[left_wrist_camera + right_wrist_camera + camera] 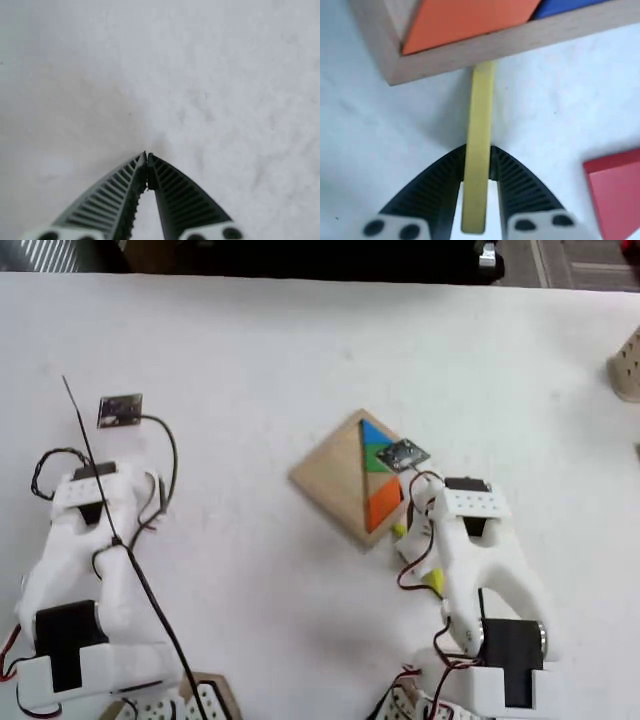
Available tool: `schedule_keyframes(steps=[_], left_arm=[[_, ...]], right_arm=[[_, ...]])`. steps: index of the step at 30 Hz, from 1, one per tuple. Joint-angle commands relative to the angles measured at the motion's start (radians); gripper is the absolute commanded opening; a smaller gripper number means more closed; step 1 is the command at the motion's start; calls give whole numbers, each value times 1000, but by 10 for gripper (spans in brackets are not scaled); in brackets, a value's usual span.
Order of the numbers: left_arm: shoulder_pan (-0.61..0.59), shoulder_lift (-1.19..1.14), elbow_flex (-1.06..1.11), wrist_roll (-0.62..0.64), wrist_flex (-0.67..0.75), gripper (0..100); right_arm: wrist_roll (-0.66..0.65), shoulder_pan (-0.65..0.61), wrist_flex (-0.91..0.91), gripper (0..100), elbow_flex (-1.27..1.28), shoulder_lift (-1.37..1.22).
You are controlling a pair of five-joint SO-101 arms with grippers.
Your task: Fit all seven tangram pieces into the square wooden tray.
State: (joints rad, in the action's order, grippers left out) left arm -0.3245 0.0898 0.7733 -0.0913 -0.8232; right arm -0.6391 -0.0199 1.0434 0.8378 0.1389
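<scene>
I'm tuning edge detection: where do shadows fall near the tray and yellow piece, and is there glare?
Right wrist view: soft shadow on the table beside the yellow piece and along the tray wall. High view: even light, faint shadows, no glare on the tray. Left wrist view: a dim patch on the table.

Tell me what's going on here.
The right gripper is shut on a yellow piece held on edge, its far end at the wooden tray's outer wall. The tray holds an orange piece, a blue piece and a green piece; a red piece lies on the table outside. The left gripper is shut, empty, over the table.
</scene>
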Motion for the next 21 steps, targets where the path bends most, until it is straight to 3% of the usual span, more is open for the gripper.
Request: schedule_keyframes(steps=[1,7,13,17,21], left_arm=[[-13,4,-48,-12,15,27],[-13,4,-48,-12,15,27],[-13,4,-48,-12,15,27],[-13,4,-48,-11,15,27],[-13,4,-48,-11,15,27]], right_arm=[[35,8,13,18,-3,7],[112,-1,76,18,-29,21],[233,-25,245,18,-247,93],[308,-127,300,18,-400,119],[474,-246,223,18,-505,70]])
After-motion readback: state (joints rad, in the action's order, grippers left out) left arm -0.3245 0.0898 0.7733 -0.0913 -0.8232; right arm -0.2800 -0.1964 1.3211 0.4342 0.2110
